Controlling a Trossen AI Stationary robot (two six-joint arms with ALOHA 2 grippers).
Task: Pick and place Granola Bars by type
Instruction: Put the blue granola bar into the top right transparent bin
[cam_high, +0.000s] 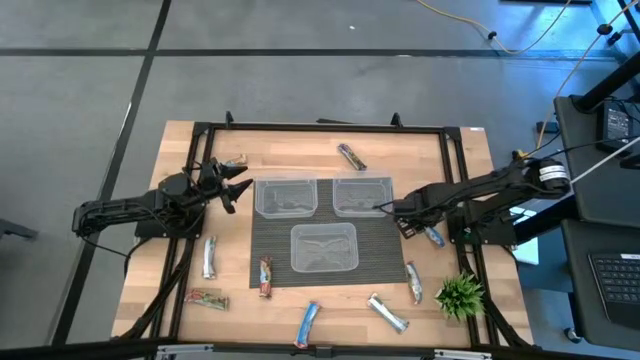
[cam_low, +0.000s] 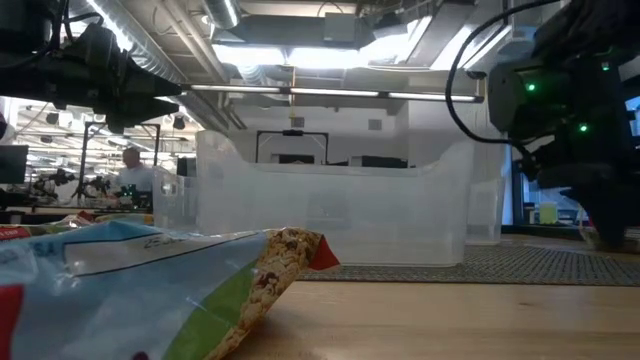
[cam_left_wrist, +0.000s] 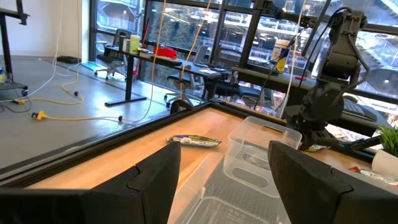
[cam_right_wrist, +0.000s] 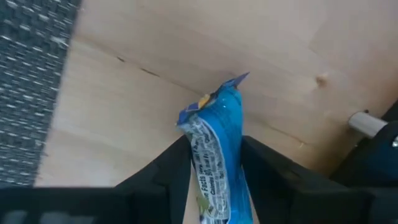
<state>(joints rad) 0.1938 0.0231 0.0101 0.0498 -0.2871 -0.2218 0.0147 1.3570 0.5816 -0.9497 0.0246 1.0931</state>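
Observation:
Several foil-wrapped granola bars lie flat on the wooden table around a dark mat (cam_high: 268, 240) with three clear tubs. My right gripper (cam_high: 408, 222) is low at the mat's right edge, shut on a blue granola bar (cam_high: 432, 235) (cam_right_wrist: 217, 143). My left gripper (cam_high: 236, 186) hovers open left of the far-left tub (cam_high: 286, 196), touching nothing. A dark bar (cam_high: 350, 156) (cam_left_wrist: 194, 141) lies toward the far edge. Another bar (cam_low: 150, 290) fills the low view's foreground. My right gripper pinches the blue bar between its two fingers (cam_right_wrist: 177, 165), one on each long side, lying along the bar. The fingers come from above, slanting down. The bar's crimped end (cam_right_wrist: 219, 93) sticks out past the fingertips over the wood. Whether it is lifted clear cannot be told.
Other bars: one by the left gripper (cam_high: 235, 160), a silver one (cam_high: 209, 256), a red-brown one (cam_high: 265, 276), a green-red one (cam_high: 207, 298), a blue one (cam_high: 308, 324), a silver one (cam_high: 387, 312), one more (cam_high: 413, 282). A small plant (cam_high: 460, 296) stands at the near right corner.

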